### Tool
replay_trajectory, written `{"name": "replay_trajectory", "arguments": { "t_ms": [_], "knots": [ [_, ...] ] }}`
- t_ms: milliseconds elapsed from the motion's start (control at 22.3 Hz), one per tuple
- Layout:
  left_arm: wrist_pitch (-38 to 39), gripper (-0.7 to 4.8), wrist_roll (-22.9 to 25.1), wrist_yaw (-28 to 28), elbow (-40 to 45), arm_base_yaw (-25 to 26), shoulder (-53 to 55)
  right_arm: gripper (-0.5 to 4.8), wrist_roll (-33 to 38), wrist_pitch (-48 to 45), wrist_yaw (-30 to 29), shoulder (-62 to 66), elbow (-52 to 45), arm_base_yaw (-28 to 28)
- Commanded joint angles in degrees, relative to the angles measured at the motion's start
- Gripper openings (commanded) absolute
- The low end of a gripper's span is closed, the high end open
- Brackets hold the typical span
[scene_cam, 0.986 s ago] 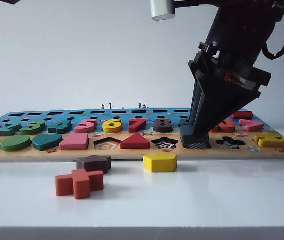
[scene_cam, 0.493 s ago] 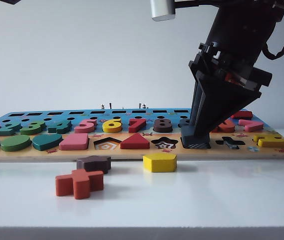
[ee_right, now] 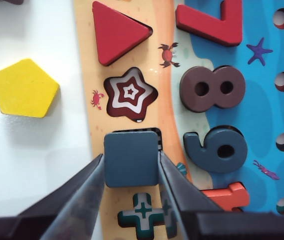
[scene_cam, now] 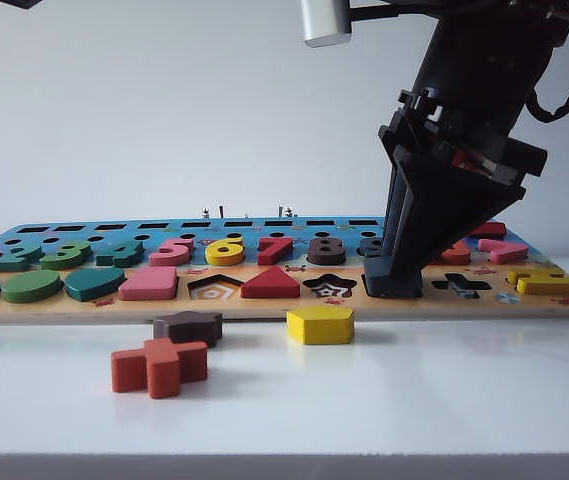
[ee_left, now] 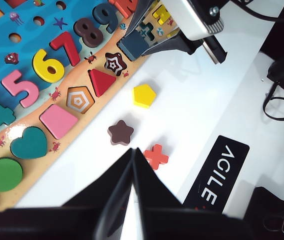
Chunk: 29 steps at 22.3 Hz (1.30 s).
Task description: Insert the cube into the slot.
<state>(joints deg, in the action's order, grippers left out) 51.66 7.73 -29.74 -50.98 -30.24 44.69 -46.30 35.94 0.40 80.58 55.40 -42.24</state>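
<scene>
The right tool is clamped on the cube, one finger on each of two opposite sides, and it holds the dark block down over the slot in the front row of the puzzle board. From the right wrist view only a thin strip of checkered floor shows along one edge and one corner of the cube, so the block covers almost the whole square cut-out, between the star-shaped cut-out and the cross-shaped cut-out. In the exterior view the fingertips reach down to the board's surface at that spot and the cube can be made out between them.

I judge the insertion nearly finished: the cube is lined up and mostly down, though whether it sits fully flush I cannot tell. What is left is to let go and lift clear.

The left tool hangs over the white counter well away from the board, its fingers pressed together and holding nothing. The yellow pentagon block, brown star and orange cross lie loose on the counter before the board.
</scene>
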Motion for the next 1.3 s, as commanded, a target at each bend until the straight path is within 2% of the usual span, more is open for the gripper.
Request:
{"name": "replay_trajectory", "arguments": {
  "t_ms": [45, 807, 1120, 1300],
  "knots": [
    [-0.76, 0.2, 0.42, -0.22, -0.33, 0.02, 0.02, 0.94, 0.11, -0.31, -0.15, 0.22, 0.04, -0.02],
    [-0.76, 0.2, 0.39, -0.22, -0.33, 0.02, 0.02, 0.98, -0.5, -1.68, 2.03, 0.52, 0.07, 0.0],
    [-0.76, 0.2, 0.42, -0.22, -0.33, 0.02, 0.02, 1.85, -0.46, -1.68, 1.95, 0.52, 0.07, 0.0],
    [-0.76, 0.2, 0.42, -0.22, -0.33, 0.02, 0.02, 2.08, -0.44, -1.73, 1.57, 0.52, 0.07, 0.0]
  ]
}}
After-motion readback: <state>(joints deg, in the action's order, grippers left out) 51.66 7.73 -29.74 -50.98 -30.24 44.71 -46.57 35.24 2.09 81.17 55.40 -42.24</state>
